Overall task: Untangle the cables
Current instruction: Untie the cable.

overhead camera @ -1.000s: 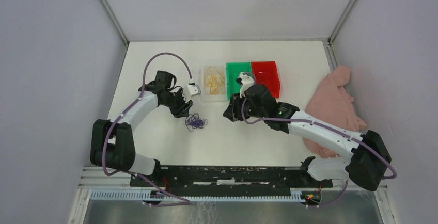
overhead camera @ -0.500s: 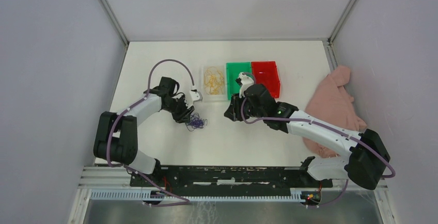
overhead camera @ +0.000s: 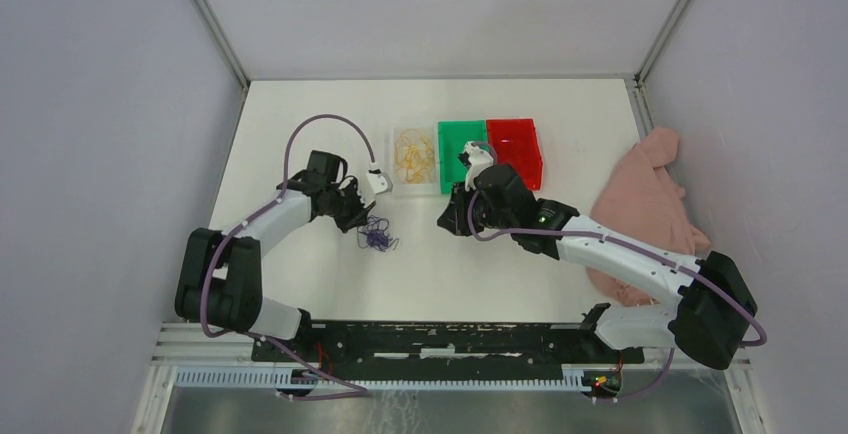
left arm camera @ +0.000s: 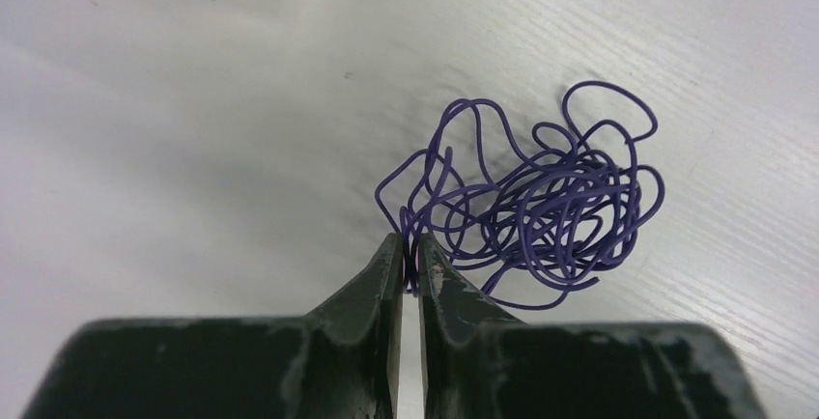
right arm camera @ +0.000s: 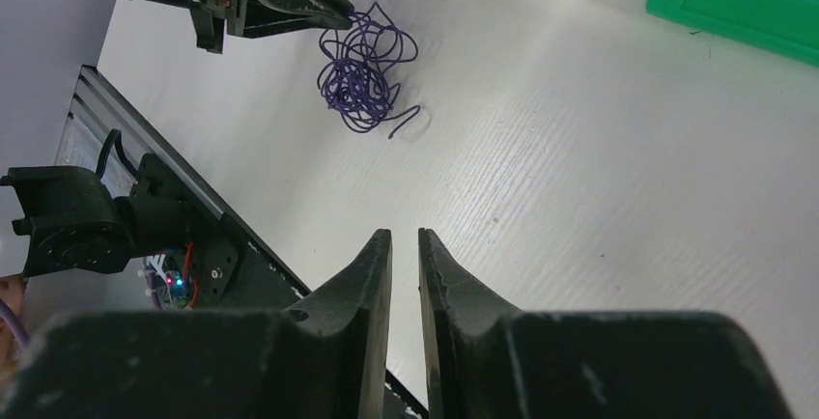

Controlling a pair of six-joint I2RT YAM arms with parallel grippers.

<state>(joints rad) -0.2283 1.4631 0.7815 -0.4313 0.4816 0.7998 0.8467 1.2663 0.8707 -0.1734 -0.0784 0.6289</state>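
A tangled dark blue-purple cable [overhead camera: 377, 237] lies on the white table [overhead camera: 300, 284], left of centre. It fills the left wrist view [left arm camera: 541, 211] and shows in the right wrist view [right arm camera: 362, 76]. My left gripper [left arm camera: 409, 243] is shut on strands at the bundle's far-left edge; from above it sits at the bundle's left side [overhead camera: 358, 222]. My right gripper [right arm camera: 405, 236] is slightly open and empty, right of the bundle, near the green bin [overhead camera: 456, 154]. A yellow cable [overhead camera: 413, 157] lies in the clear bin. No red cable shows.
Three bins stand in a row at the back: clear [overhead camera: 414, 186], green and red [overhead camera: 516, 151]. A pink cloth [overhead camera: 650, 209] lies at the right edge. The black rail [overhead camera: 430, 339] with the arm bases runs along the near edge.
My left gripper has dropped down, reaching the bundle's left edge and closing on strands. The bundle has shifted slightly. The right arm has barely moved.
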